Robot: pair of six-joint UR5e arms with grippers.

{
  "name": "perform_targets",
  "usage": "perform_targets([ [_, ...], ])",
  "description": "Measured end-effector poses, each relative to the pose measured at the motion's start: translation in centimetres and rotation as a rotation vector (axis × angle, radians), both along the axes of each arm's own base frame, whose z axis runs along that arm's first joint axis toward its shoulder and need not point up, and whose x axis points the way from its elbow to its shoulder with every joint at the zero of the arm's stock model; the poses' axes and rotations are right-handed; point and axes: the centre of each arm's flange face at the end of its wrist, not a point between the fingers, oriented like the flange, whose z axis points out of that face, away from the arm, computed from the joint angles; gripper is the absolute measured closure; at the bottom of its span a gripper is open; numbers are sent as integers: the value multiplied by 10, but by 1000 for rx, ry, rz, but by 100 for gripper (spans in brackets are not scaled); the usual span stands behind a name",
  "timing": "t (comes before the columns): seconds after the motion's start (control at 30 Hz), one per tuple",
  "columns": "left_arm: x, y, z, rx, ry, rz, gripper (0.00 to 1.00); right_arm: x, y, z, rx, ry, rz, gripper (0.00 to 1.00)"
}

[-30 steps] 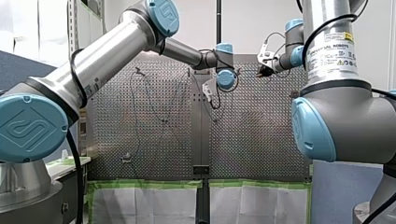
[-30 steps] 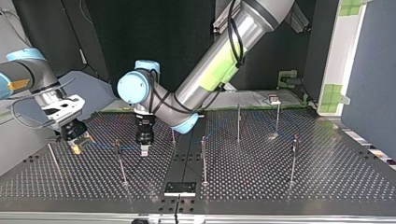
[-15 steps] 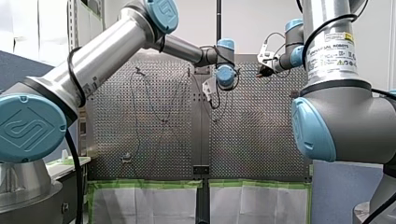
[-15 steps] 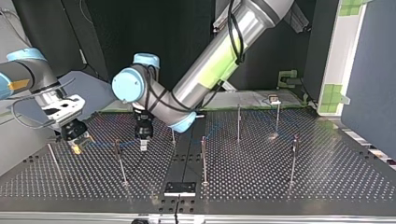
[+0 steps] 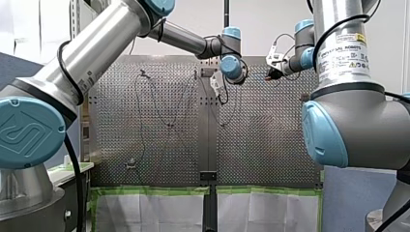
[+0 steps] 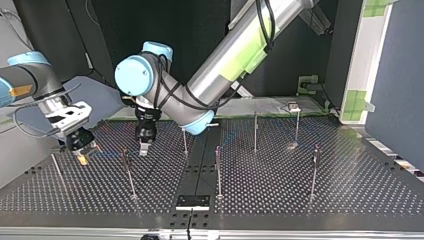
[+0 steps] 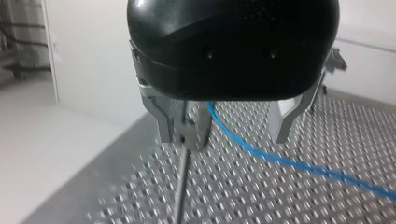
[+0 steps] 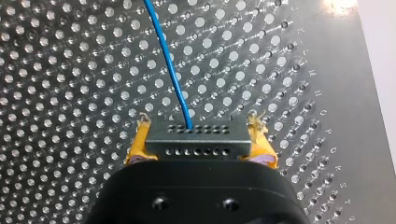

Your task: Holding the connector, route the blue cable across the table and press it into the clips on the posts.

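The grey connector (image 8: 196,140) sits between the yellow pads of my right gripper (image 8: 198,145), which is shut on it. The blue cable (image 8: 170,70) leaves the connector over the perforated table. In the top view my right gripper (image 6: 81,152) hangs low at the left. My left gripper (image 6: 143,148) hovers a little to its right, beside a thin post (image 6: 128,175). In the left wrist view my left gripper (image 7: 224,137) is open. The blue cable (image 7: 280,158) passes loosely between its metal fingers (image 7: 284,122). A post with a clip (image 7: 187,135) stands against the other finger.
Several thin posts stand across the perforated table (image 6: 280,195), among them ones at the middle (image 6: 218,170) and at the top view's right (image 6: 314,170). A small black plate (image 6: 192,201) lies near that view's bottom edge. Green tape edges the table's far side.
My left arm has carried its open gripper toward the top view's left and slightly higher, closer to my right gripper. My right arm and the connector have stayed put.
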Motion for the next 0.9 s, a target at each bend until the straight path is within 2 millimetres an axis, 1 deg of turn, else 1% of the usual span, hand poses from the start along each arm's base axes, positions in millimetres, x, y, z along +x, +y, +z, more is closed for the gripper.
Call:
perform_targets([
  [0.17, -7, 6, 14, -15, -36, -27, 0, 1, 0, 0, 0, 0, 0, 100],
  [0.57, -21, 38, 47, -26, -126, 72, 0, 3, 2, 0, -5, 5, 4, 100],
  [0.67, -27, 44, 54, -45, -142, 95, 0, 5, 2, 0, -5, 6, 7, 100],
  [0.9, -50, 51, 70, -125, -167, 123, 0, 11, 5, 0, -6, 10, 17, 100],
])
